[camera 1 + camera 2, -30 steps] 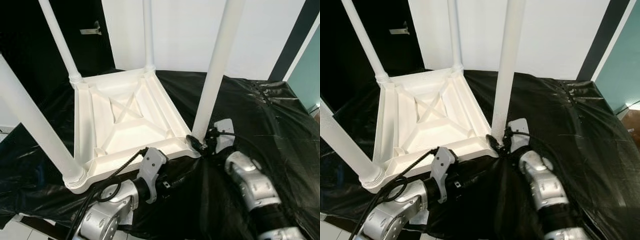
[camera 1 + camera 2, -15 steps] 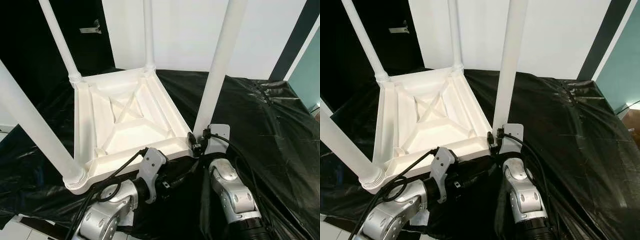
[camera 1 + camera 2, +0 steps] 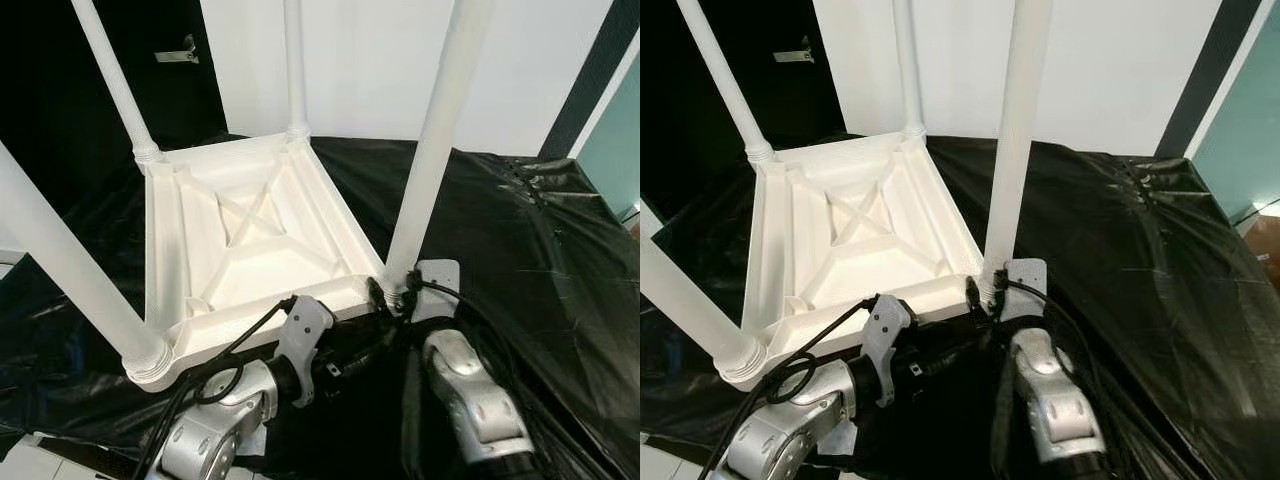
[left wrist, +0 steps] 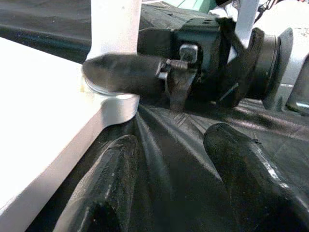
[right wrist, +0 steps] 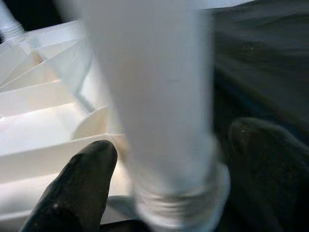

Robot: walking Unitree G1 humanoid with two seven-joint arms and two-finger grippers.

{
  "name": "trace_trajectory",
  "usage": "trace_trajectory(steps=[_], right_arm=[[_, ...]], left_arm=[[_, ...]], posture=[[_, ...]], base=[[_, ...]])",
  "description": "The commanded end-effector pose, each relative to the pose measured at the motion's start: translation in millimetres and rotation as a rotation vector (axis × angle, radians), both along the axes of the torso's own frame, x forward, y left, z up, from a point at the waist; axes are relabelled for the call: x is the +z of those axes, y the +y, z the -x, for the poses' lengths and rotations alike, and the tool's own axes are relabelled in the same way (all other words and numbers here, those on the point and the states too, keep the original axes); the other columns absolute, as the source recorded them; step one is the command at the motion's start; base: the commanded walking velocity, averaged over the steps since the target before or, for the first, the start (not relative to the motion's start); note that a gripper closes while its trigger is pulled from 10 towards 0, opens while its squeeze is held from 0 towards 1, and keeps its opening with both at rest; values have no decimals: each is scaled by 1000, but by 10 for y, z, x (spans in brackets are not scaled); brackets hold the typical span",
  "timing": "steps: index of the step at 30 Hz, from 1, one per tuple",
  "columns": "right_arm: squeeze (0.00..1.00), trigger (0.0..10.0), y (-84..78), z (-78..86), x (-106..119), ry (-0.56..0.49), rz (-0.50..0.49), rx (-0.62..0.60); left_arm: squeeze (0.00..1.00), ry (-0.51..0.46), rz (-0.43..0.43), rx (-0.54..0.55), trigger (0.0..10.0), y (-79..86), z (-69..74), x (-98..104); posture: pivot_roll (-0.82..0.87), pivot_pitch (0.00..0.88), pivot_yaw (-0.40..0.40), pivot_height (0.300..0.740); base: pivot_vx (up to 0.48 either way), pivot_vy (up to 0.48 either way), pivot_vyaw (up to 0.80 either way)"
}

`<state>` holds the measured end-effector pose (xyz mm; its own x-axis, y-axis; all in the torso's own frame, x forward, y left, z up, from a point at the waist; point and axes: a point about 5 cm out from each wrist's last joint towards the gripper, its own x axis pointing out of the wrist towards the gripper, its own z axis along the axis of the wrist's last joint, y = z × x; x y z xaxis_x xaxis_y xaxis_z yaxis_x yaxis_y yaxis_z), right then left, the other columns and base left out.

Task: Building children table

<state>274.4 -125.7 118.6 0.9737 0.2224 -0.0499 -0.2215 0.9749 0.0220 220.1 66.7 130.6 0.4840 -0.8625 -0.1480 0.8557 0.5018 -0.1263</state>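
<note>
The children's table lies upside down at centre left on the black-draped surface, legs up. Since a second ago the right claw has shifted slightly at the near-right leg. Right wrist view: fingers apart, straddling that leg (blurred). Left wrist view: left claw open, empty, beside the corner.

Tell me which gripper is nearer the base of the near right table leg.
Right. The right gripper straddles the table leg at its base; the left gripper sits open beside that corner, over the black sheet.
</note>
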Motion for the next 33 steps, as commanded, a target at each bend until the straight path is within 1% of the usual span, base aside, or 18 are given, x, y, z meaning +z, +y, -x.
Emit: trace_trajectory(steps=[1, 2, 3, 8, 9, 10, 14, 18, 19, 21, 25, 26, 27, 29, 30, 31, 32, 33], right_arm=[[1000, 10000, -30, 24, 23, -18, -21, 27], [1000, 10000, -153, 76, 5, -17, -9, 135], [1000, 10000, -203, 94, -1, -13, -5, 181], [1000, 10000, -334, 90, 14, -24, 40, 275], [718, 10000, -376, 71, 29, -24, 47, 311], [0, 10000, -415, 49, 49, -29, 65, 347], [0, 10000, -470, -37, 106, -35, 121, 432], [0, 10000, -450, -153, 146, -20, 170, 555], [0, 10000, -450, -153, 146, -20, 170, 555], [0, 10000, -390, -238, 161, -24, 209, 615], [0, 10000, -338, -293, 170, -25, 221, 651], [0, 10000, -302, -344, 173, -26, 236, 683], [0, 9765, -281, -377, 169, -25, 244, 702], [0, 9765, -269, -397, 165, -23, 250, 714], [0, 0, -258, -432, 146, -19, 278, 723], [0, 0, -268, -454, 123, -9, 309, 716], [0, 0, -268, -454, 123, -9, 309, 716], [0, 0, -283, -476, 92, 5, 333, 707]], left_arm=[[0, 12, -10, -3, 10000, 7, 12, -21], [0, 13, -10, -10, 10000, 9, 4, -21], [0, 13, -9, -13, 10000, 6, -2, -20], [0, 11, -13, -26, 10000, 3, -14, -14], [0, 10, -15, -29, 10000, 5, -18, -10], [0, 9, -16, -31, 10000, 7, -23, -6], [0, 6, -19, -33, 10000, 7, -40, 1], [0, 2, -21, -35, 10000, 5, -55, 7], [0, 2, -21, -35, 10000, 5, -55, 7], [0, 0, -21, -31, 10000, 10, -66, 7], [0, -1, -21, -28, 10000, 9, -70, 8], [0, -2, -20, -25, 10000, 7, -74, 8], [0, -2, -20, -22, 10000, 6, -74, 4], [0, -2, -19, -21, 10000, 6, -73, 2], [0, -3, -19, -16, 10000, 4, -72, -3], [0, -3, -19, -14, 10000, 4, -71, -5], [0, -3, -19, -14, 10000, 4, -71, -5], [0, -3, -20, -9, 10000, 5, -69, -9]], posture=[[-44, 0, -21, 740], [-57, 0, -11, 740], [-58, 0, -10, 740], [-65, 0, -2, 740], [-69, 0, 6, 740], [-70, 0, 8, 740], [-73, 0, 14, 740], [-70, 0, 15, 740], [-70, 0, 15, 740], [-66, 0, 12, 740], [-61, 0, 8, 740], [-57, 0, 4, 740], [-53, 0, 0, 740], [-53, 0, 0, 740], [-45, 0, -5, 740], [-40, 0, -7, 740], [-40, 0, -7, 740], [-35, 0, -12, 740]], base=[[0, 0, 0], [0, 0, 0], [0, 0, 0], [0, 0, 0], [0, 0, 0], [0, 0, 0], [0, 0, 0], [0, 0, 0], [0, 0, 0], [0, 0, 0], [0, 0, 0], [0, 0, 0], [0, 0, 0], [0, 0, 0], [0, 0, 0], [0, 0, 0], [0, 0, 0], [0, 0, 0]])
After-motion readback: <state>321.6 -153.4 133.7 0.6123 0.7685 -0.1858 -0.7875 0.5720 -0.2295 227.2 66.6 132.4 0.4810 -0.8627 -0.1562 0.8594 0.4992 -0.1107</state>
